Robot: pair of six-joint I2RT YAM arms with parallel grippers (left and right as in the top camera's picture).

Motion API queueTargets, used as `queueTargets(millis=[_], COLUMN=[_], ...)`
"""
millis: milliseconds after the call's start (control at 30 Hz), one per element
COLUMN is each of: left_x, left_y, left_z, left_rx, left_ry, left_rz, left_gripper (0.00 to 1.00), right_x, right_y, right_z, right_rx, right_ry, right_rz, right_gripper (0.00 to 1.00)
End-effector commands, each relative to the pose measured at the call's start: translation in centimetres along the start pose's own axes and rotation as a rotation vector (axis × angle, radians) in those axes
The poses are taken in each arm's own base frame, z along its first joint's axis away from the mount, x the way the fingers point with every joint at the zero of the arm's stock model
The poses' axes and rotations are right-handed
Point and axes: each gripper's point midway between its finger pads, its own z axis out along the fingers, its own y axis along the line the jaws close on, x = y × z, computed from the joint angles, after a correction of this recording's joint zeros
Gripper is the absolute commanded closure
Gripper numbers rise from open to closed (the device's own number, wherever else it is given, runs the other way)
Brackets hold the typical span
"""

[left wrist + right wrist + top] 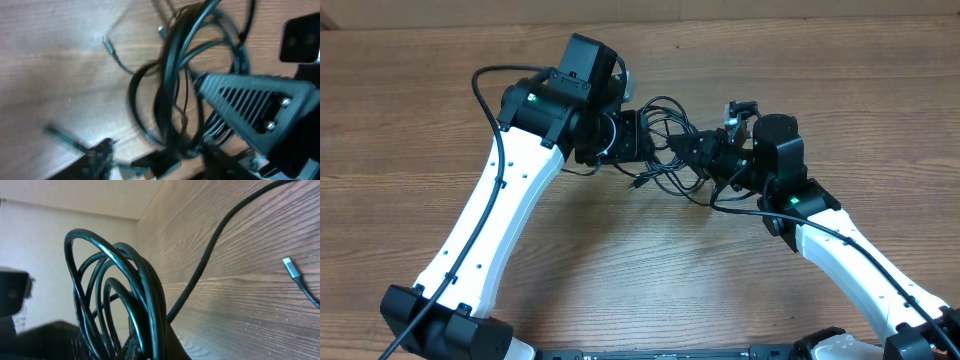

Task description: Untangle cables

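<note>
The cables (665, 140) are a tangle of thin black cords lifted between my two grippers at the table's middle. My right gripper (698, 152) is shut on a bundle of upright loops (125, 290); its jaws (155, 347) are mostly hidden by them. My left gripper (642, 138) is at the tangle's left side. In the blurred left wrist view its fingers (157, 162) stand apart, with a cable bundle (170, 100) running down between them. A silver plug (290, 266) lies on the wood, and a small plug end (107, 42) trails to the left.
The wooden table (650, 260) lies all around. The right gripper's slotted black finger (250, 102) shows close by in the left wrist view. A loose cable end (636, 185) hangs toward the table below the tangle. Thick arm cables run along both arms.
</note>
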Motion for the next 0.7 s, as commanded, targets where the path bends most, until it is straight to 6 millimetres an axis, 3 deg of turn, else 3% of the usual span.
queueTargets(millis=[0,167,367,533,667], left_x=[0.3,-0.7,-3.2,-3.2,-3.3], left_y=[0.0,1.1,-0.2,-0.1,0.1], left_z=[-0.3,0.3,0.3,1.0,2.9], left_rx=[-0.011,-0.055,0.014,0.01,0.014], left_ry=[0.01,-0.044,-0.132,-0.119,-0.064], left_rz=[-0.209,-0.337,-0.38,-0.419,-0.449], left_gripper=[0.5,0.51,0.54,0.61,0.66], right_x=[-0.7,-0.2,0.1,0.1,0.1], right_y=[0.7,0.8,0.0,0.0,0.0], right_z=[-0.1,0.0,0.0,0.0,0.0], right_rx=[-0.007,-0.013,0.016,0.016,0.017], right_ry=[-0.033,-0.007,0.004,0.004,0.004], right_rz=[0.014,0.016,0.036,0.036,0.036], right_gripper=[0.96,0.96,0.96,0.96,0.96])
